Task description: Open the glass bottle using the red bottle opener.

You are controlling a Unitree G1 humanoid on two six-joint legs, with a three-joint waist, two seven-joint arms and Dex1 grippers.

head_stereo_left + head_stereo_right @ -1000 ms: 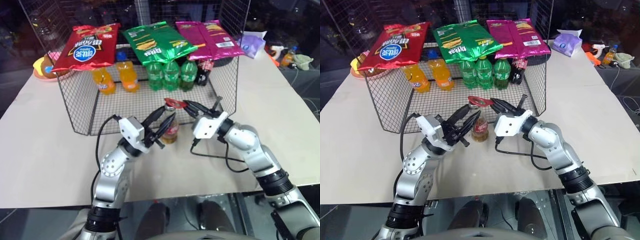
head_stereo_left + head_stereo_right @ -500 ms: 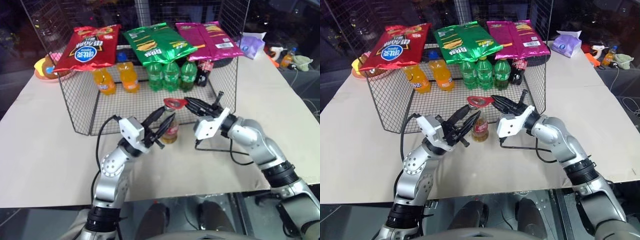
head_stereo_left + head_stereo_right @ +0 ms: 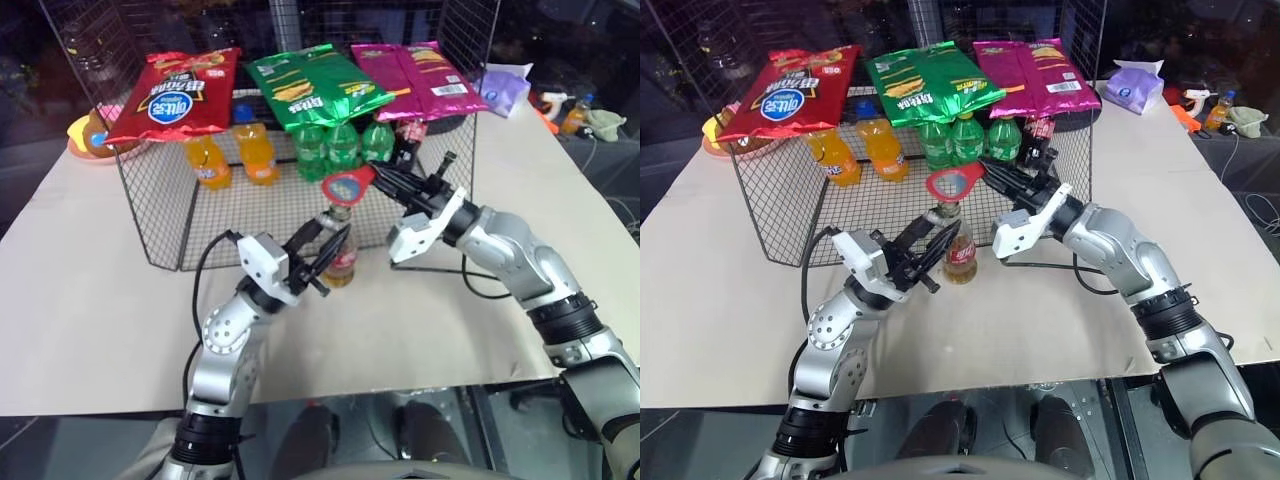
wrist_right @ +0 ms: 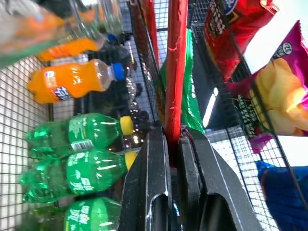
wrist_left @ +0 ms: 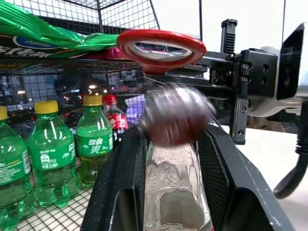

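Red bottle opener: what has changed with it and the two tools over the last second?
The right tool, shut on the red bottle opener, rose and rolled, tipping the opener's ring from flat over the bottle top to nearly face-on above it. Unchanged: the left tool grips the glass bottle, upright on the table.

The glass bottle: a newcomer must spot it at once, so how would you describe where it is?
Find the wire basket of snacks on the table. Just outside its front wall stands the glass bottle, between the left gripper's fingers. Unlike the green bottles inside, it holds amber liquid and wears a red-and-white label.
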